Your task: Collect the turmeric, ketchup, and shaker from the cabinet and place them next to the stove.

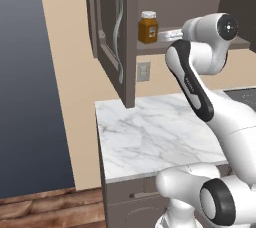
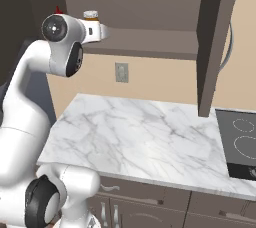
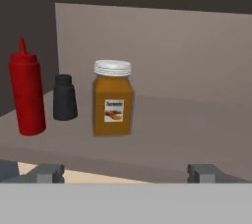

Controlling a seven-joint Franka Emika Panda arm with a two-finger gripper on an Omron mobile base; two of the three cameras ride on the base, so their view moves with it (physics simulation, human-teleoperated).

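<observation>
One amber, white-lidded turmeric (image 3: pixel 112 99)

Base views flank the counter (image 1: pixel 150 137) (shared); hand view faces the shelf (image 3: pixel 162 129) closely.

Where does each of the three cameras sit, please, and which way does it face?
Left base view: behind the arm on its left, facing the open cabinet, the jar and the counter; the arm rises at lower right.
Right base view: behind on the right, facing the counter, the stove and the shelf; the arm rises at left.
Hand view: on the hand, facing the shelf with the ketchup, shaker and jar; both fingers show, spread.
Both base views share cabinet, counter and jar.
</observation>
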